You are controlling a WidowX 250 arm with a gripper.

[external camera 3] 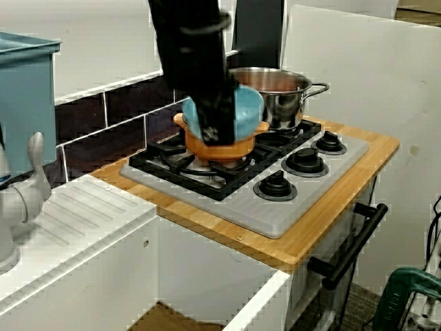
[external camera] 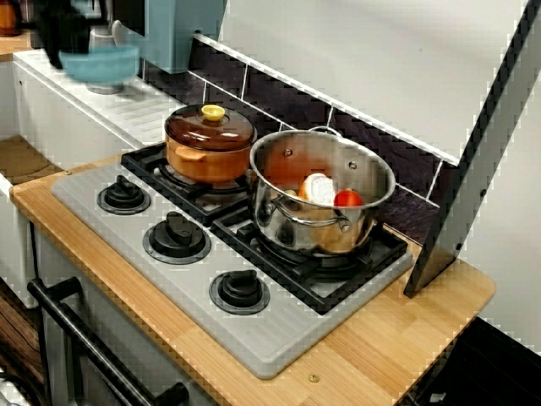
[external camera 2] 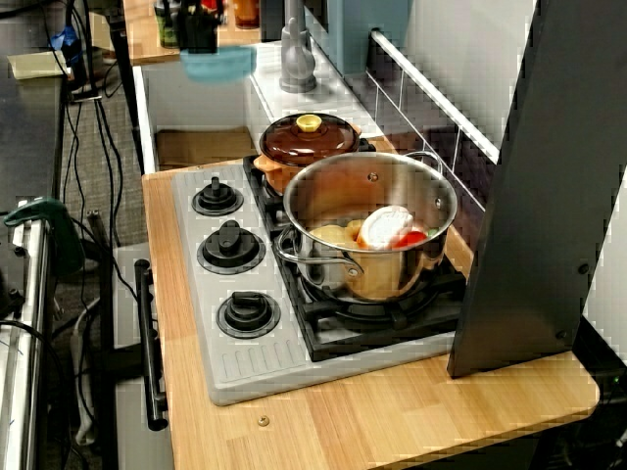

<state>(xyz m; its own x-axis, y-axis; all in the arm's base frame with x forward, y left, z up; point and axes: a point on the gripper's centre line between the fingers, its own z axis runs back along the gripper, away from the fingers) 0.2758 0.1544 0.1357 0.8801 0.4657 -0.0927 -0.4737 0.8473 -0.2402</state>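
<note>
One wooden counter carries one grey stove. One white drainer stands beside it, with one grey tap. The stove has two black burner grates and three black knobs in a row along its front edge.

There are two pots, one to each grate. The bigger steel pot is open. Three pieces of food show inside it: a round white-and-orange piece, a red piece touching it, and a pale yellow piece beside them. The smaller brown pot is shut under its lid, which has one yellow knob, so its contents are hidden.

One blue bowl hangs in the air over the open sink basin, well apart from the steel pot and past the brown pot. What it holds cannot be told.

In the view from the sink end, the one dark gripper comes down from above. Its fingers are closed on the near rim of the bowl, and the bowl's body lies just behind them.
</note>
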